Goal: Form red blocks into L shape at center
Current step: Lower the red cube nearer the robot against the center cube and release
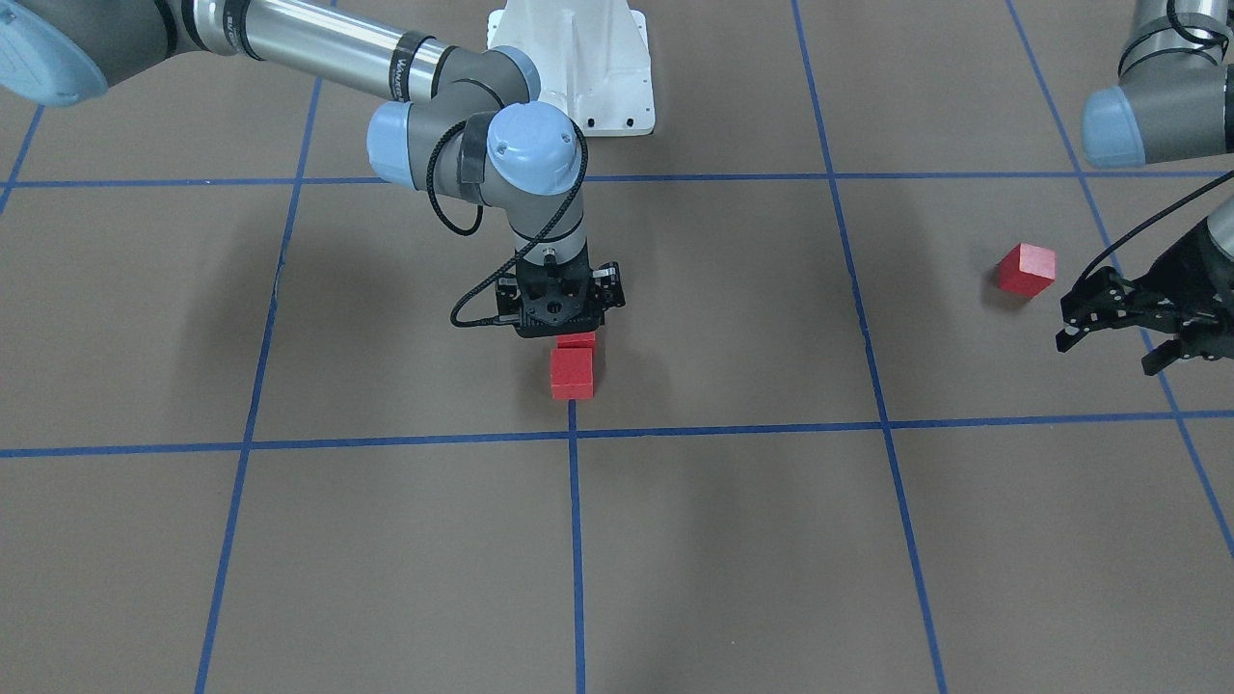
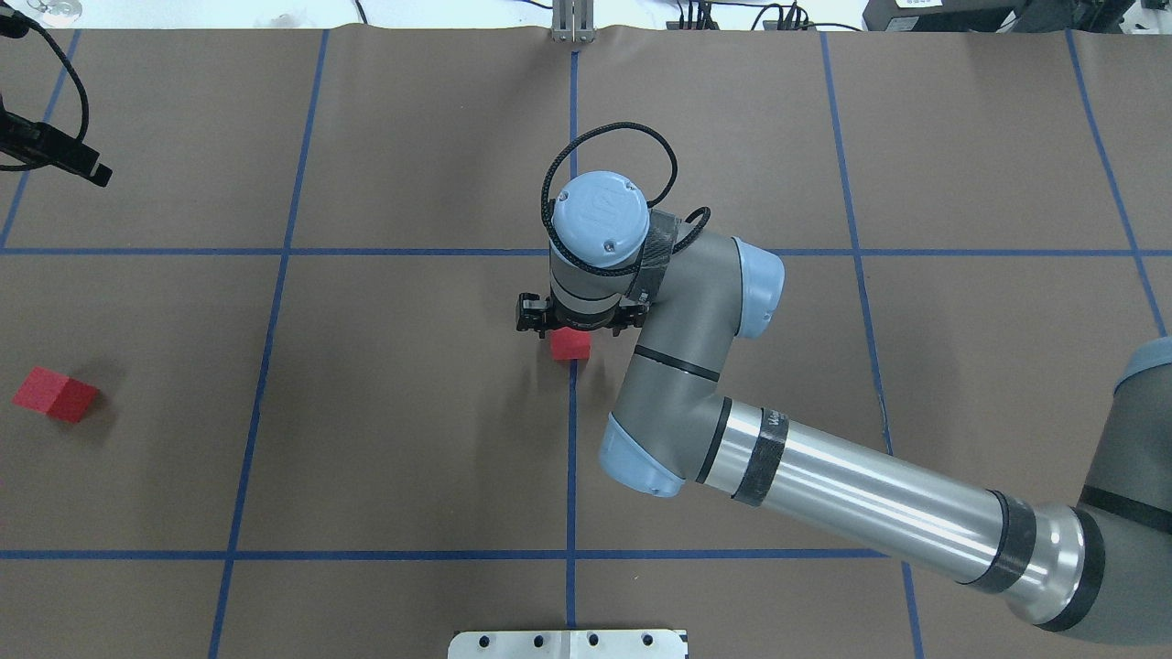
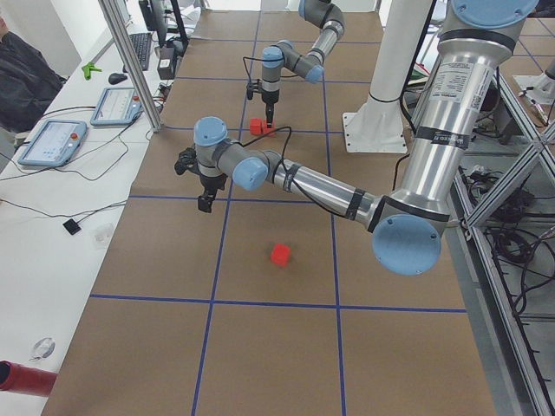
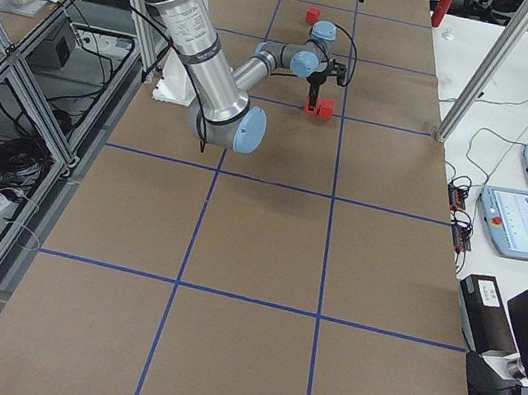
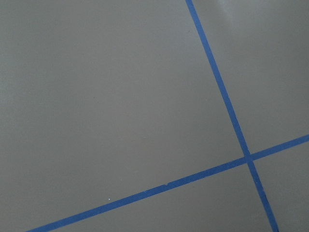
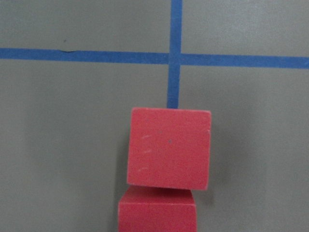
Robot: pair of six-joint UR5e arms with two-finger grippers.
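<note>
Two red blocks lie slightly apart in a row just on the robot's side of the center (image 1: 617,410) tape crossing. The farther one (image 1: 572,373) shows fully, also in the right wrist view (image 6: 169,147). The nearer one (image 1: 576,339) sits under my right gripper (image 1: 569,333), which points straight down and hovers open above it. It also shows in the overhead view (image 2: 569,344) and at the bottom of the right wrist view (image 6: 157,212). The third red block (image 1: 1026,270) lies alone far to my left, also in the overhead view (image 2: 55,394). My left gripper (image 1: 1104,357) hovers open and empty beside it.
Blue tape lines (image 5: 227,111) divide the brown table into squares; the left wrist view shows only these. The white robot base (image 1: 578,67) stands at the table's back edge. Tablets and cables (image 3: 52,139) lie beside the table.
</note>
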